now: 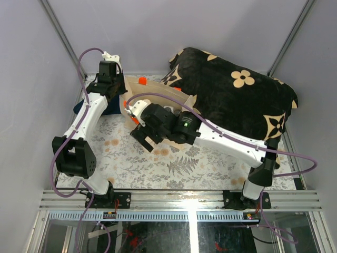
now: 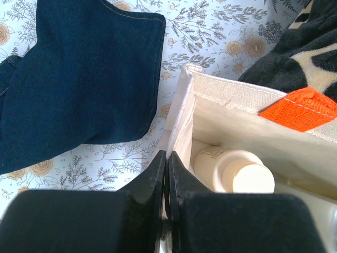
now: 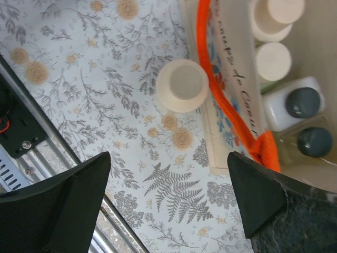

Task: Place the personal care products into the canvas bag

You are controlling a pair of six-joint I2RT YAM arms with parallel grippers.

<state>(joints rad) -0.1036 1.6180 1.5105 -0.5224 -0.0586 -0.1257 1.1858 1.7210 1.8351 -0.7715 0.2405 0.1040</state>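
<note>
The canvas bag (image 1: 158, 90) stands open at the back of the table, its orange handle (image 3: 221, 89) hanging over the printed front. My left gripper (image 2: 167, 155) is shut on the bag's left rim (image 2: 181, 121); in the top view it (image 1: 122, 100) sits at the bag's left end. A cream bottle with a tan cap (image 2: 237, 171) lies inside. In the right wrist view the bag holds a tan-capped bottle (image 3: 271, 18), the pale cylinder (image 3: 273, 60) and two dark-grey-capped bottles (image 3: 303, 101). Another tan-capped bottle (image 3: 182, 84) stands on the table in front of the bag. My right gripper (image 3: 168, 158) is open and empty above the cloth, near that bottle.
A dark blue denim cloth (image 2: 79, 74) lies left of the bag. The large black flower-patterned cushion (image 1: 237, 100) lies behind and right of the bag. A metal rail (image 1: 179, 200) runs along the table's near edge. The table has a floral cover (image 3: 105, 79).
</note>
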